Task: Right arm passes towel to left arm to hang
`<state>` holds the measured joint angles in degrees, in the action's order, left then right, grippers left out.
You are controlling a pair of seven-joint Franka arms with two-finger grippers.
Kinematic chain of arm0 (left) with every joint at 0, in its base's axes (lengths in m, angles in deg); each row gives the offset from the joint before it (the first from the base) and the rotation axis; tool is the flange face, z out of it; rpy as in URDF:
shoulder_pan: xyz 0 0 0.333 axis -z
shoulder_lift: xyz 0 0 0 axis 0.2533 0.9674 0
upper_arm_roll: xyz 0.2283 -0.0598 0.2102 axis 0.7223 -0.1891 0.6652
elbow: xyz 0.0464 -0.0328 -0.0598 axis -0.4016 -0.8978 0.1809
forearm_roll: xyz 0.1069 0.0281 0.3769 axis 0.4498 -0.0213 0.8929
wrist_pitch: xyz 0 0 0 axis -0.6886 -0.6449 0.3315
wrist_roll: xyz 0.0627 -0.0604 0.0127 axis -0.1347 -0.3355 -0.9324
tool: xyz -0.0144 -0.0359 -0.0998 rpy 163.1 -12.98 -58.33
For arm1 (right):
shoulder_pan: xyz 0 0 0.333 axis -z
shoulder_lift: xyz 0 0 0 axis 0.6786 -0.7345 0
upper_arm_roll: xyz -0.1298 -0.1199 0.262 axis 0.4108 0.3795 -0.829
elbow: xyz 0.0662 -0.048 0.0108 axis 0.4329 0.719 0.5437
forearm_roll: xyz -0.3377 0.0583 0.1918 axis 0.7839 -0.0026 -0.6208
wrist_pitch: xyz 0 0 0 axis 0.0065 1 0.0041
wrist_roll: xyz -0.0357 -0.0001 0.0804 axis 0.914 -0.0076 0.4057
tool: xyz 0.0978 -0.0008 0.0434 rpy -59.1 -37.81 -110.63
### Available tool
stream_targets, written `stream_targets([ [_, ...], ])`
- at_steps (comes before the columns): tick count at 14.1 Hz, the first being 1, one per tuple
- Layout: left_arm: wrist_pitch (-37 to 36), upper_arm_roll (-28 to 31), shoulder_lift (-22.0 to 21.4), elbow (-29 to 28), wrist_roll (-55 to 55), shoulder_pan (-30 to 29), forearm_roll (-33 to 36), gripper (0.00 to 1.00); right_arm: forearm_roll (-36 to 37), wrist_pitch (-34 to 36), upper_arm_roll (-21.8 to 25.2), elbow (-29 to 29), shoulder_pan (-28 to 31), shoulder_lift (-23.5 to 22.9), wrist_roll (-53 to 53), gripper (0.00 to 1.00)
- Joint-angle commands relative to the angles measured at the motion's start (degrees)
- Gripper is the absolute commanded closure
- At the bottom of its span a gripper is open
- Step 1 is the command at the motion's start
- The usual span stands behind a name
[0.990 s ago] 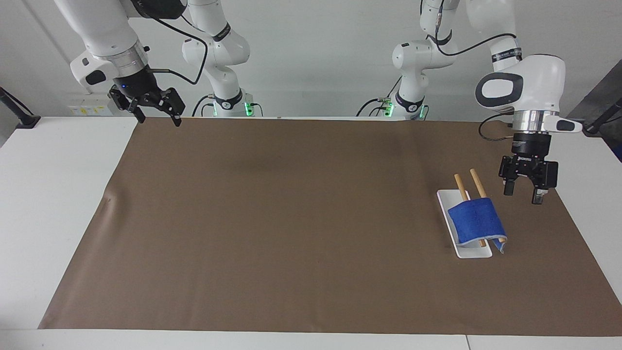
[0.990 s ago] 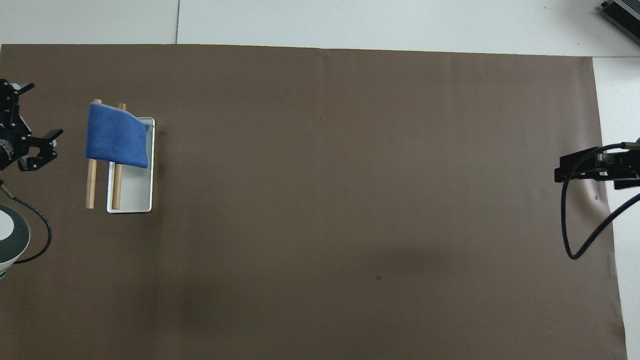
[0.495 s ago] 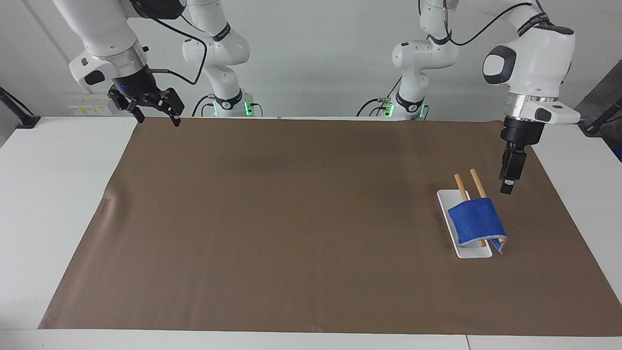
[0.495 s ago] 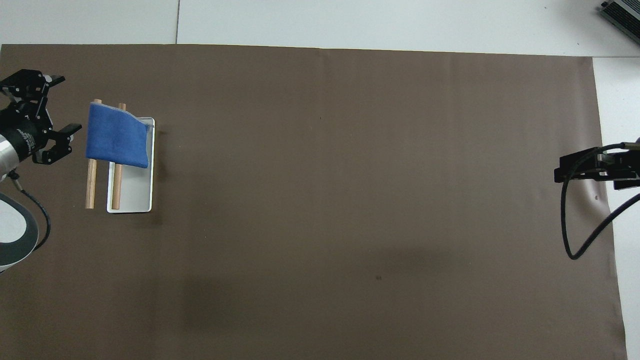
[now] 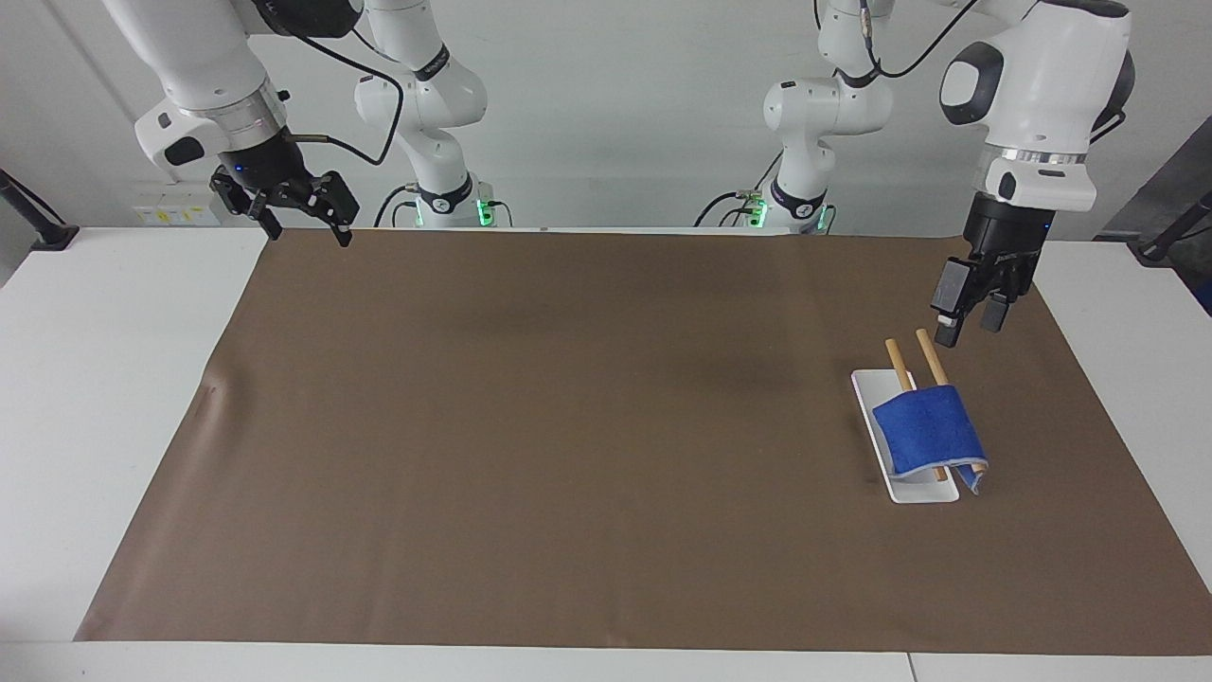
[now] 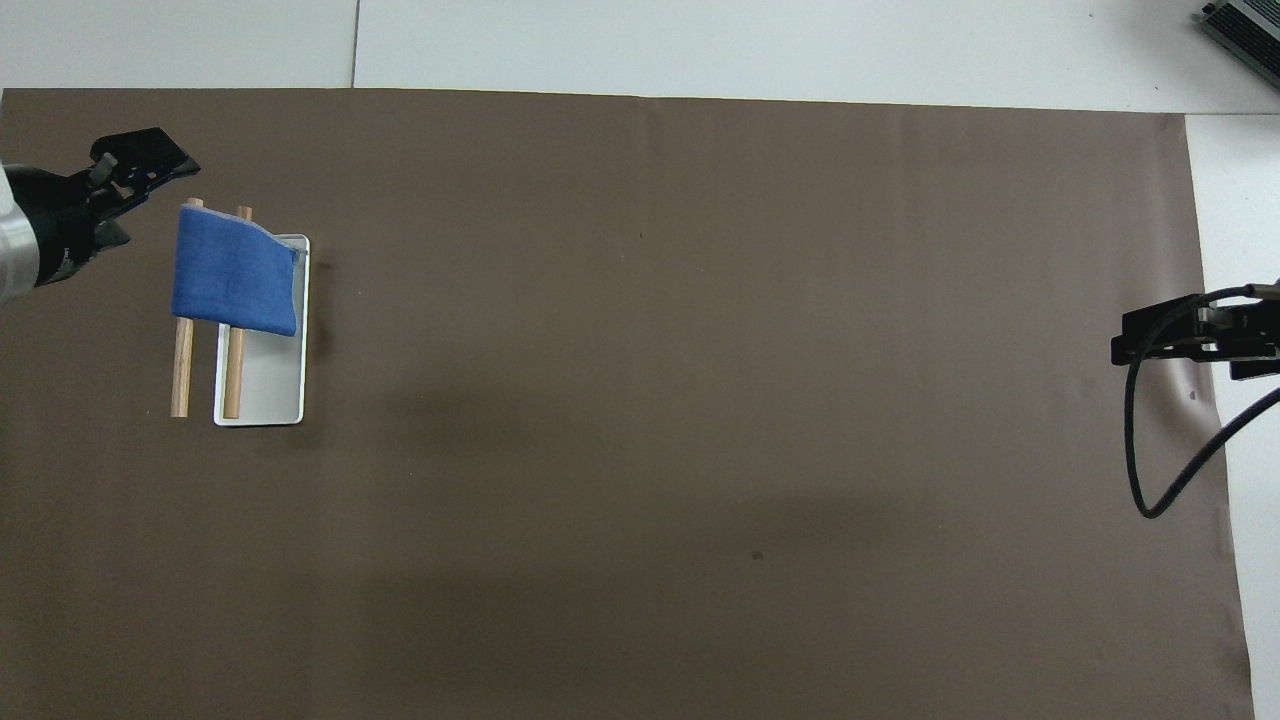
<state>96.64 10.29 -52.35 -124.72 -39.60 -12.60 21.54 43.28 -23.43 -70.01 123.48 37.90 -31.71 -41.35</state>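
The blue towel (image 5: 928, 434) hangs folded over two wooden rods (image 5: 929, 356) of a rack with a white tray base (image 5: 869, 398), at the left arm's end of the table; it also shows in the overhead view (image 6: 234, 282). My left gripper (image 5: 968, 327) is open and empty, raised in the air over the mat beside the rack, apart from the towel; it also shows in the overhead view (image 6: 135, 180). My right gripper (image 5: 310, 230) is open and empty, and waits over the mat's edge at the right arm's end (image 6: 1125, 347).
A brown mat (image 5: 568, 426) covers most of the white table (image 5: 114, 398). A black cable (image 6: 1150, 470) loops from the right gripper over the mat's edge.
The left gripper has risen higher beside the towel, turned about its wrist and drawn in over the mat by the rods' ends. The towel and the right arm have not moved.
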Motion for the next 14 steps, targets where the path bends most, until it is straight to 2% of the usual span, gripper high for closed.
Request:
stream_targets([
  [1, -9.4, 0.2, 3.2, 8.5, 8.1, 0.9, 1.1, 0.00, 0.8, -0.1, -0.6, 1.4, 0.9, 1.1, -1.4, 0.00],
  [6, -18.2, -0.1, 3.1, 11.6, 14.9, 0.8, 1.0, 0.00, 0.8, -0.3, -0.5, 1.5, 1.0, 1.1, -1.4, 0.00],
  [11, -31.0, -0.1, 1.9, 11.9, 27.1, 0.8, 1.0, 0.00, 0.7, -0.3, -0.5, 1.5, 1.0, 1.1, -1.4, 0.00],
  [14, -35.0, 0.1, 0.0, 11.8, 33.0, 0.7, 2.0, 0.00, 0.7, -0.3, -0.5, 1.5, 1.0, 1.1, -1.4, 0.00],
])
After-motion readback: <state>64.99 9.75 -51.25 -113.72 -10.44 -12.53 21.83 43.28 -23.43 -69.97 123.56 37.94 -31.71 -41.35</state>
